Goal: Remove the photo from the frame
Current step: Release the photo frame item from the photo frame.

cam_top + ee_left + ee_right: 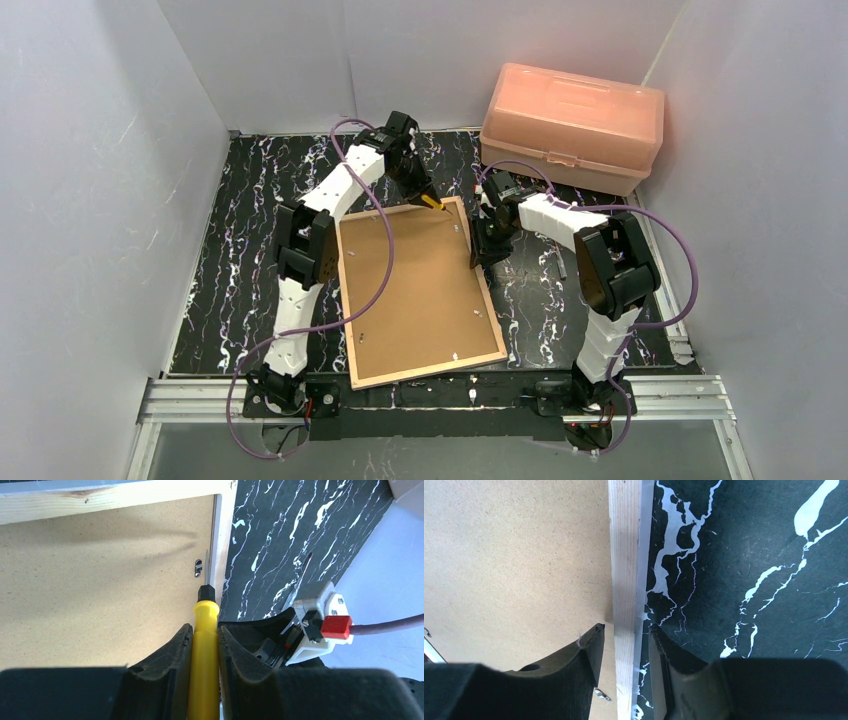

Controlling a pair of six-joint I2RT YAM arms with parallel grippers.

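The left pincer [204, 630] squeezes a yellow screwdriver [206, 611]. Its tip is by a clip [198, 569] on the frame [345, 300]. The right pincer [626, 632] stands open over the frame's right edge. The frame lies face down on the counter [260, 250]. Behind the frame, the pink box [572, 120] is shut.

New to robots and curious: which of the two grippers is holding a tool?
The left gripper, clamped on a yellow-handled screwdriver; the right gripper only straddles the light wooden frame edge.

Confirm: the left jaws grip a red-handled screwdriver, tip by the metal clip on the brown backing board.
Wrong colour: the left wrist view shows a yellow-handled screwdriver in the left jaws, tip by the metal clip on the brown backing board.
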